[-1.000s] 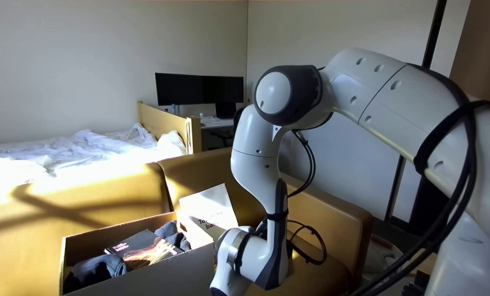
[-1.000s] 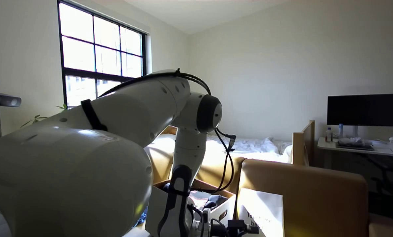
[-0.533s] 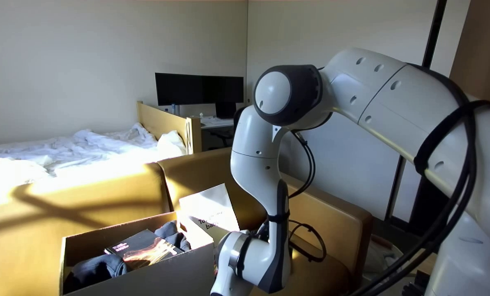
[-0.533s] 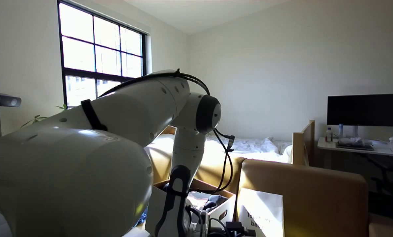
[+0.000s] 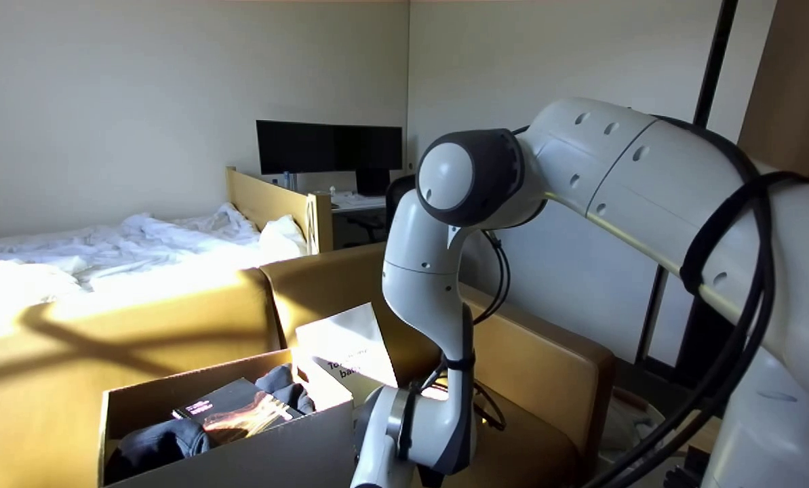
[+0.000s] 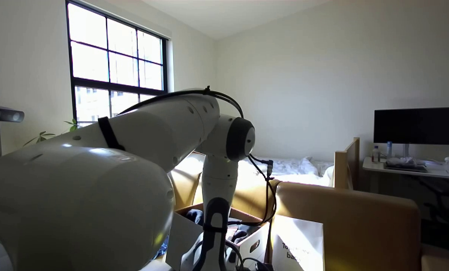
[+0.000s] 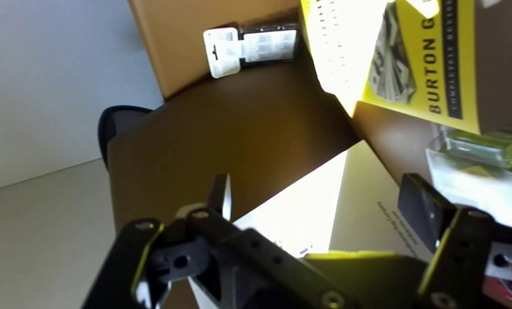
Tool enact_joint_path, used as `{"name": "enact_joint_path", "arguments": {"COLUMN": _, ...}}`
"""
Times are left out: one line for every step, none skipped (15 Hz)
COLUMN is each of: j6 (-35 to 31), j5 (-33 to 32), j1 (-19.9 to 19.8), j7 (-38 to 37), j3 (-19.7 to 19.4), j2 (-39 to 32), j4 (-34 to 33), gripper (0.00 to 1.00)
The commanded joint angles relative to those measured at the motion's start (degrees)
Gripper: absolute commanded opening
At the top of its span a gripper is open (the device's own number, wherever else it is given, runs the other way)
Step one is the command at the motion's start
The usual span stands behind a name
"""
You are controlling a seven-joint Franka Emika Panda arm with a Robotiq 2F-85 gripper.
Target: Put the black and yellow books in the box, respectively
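Note:
The black book (image 5: 238, 407), with an orange picture and pink print, lies on dark cloth inside the box (image 5: 309, 451). The box also shows in an exterior view (image 6: 183, 233), partly behind the arm. The yellow book (image 7: 419, 64), with black lettering, shows at the upper right of the wrist view, partly glaring in sunlight and cut off by the frame edge. My gripper (image 7: 320, 199) is open and empty, with its fingers wide apart. The yellow book is beyond the fingertips, not between them. The fingers do not show in the exterior views.
A white printed card (image 7: 367, 201) (image 5: 346, 342) lies beyond the fingers; it leans on the couch (image 5: 553, 359) beside the box. A packaged item with a white tag (image 7: 268, 45) and a clear plastic package (image 7: 483, 148) are near the yellow book.
The arm's elbow and forearm have moved lower in both exterior views. The wrist end has sunk further past the bottom of the frame. The black book, box and white card have not moved.

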State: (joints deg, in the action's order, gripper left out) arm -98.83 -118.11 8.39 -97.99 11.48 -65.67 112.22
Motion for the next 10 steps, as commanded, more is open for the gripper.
{"name": "enact_joint_path", "arguments": {"j6": -8.6, "j5": 0.0, "j1": -2.8, "j7": 9.1, "j3": 0.4, "j2": -3.1, "j4": -4.1, "gripper": 1.00}}
{"name": "enact_joint_path", "arguments": {"j6": -9.0, "j5": 2.2, "j1": -2.8, "j7": 11.9, "j3": 0.5, "j2": -3.4, "j4": -4.0, "gripper": 1.00}}
{"name": "enact_joint_path", "arguments": {"j6": -8.2, "j5": 4.8, "j1": -2.7, "j7": 14.5, "j3": 0.4, "j2": -3.6, "j4": -4.1, "gripper": 1.00}}
{"name": "enact_joint_path", "arguments": {"j6": -8.6, "j5": 5.5, "j1": -2.8, "j7": 16.5, "j3": 0.2, "j2": -3.8, "j4": -4.4, "gripper": 1.00}}
{"name": "enact_joint_path", "arguments": {"j6": -9.0, "j5": 6.5, "j1": -3.1, "j7": 19.0, "j3": 0.1, "j2": -4.5, "j4": -5.8, "gripper": 1.00}}
{"name": "enact_joint_path", "arguments": {"j6": -10.0, "j5": 6.1, "j1": -3.2, "j7": 20.6, "j3": 0.0, "j2": -4.9, "j4": -6.6, "gripper": 1.00}}
{"name": "enact_joint_path", "arguments": {"j6": -11.7, "j5": 5.9, "j1": -3.5, "j7": 23.6, "j3": -0.1, "j2": -5.6, "j4": -8.2, "gripper": 1.00}}
{"name": "enact_joint_path", "arguments": {"j6": -14.0, "j5": 5.5, "j1": -3.9, "j7": 26.8, "j3": -0.2, "j2": -6.4, "j4": -10.0, "gripper": 1.00}}
{"name": "enact_joint_path", "arguments": {"j6": -16.4, "j5": 5.1, "j1": -4.1, "j7": 29.2, "j3": -0.3, "j2": -7.2, "j4": -11.9, "gripper": 1.00}}
{"name": "enact_joint_path", "arguments": {"j6": -18.3, "j5": 5.3, "j1": -4.1, "j7": 31.1, "j3": -0.4, "j2": -7.9, "j4": -13.6, "gripper": 1.00}}
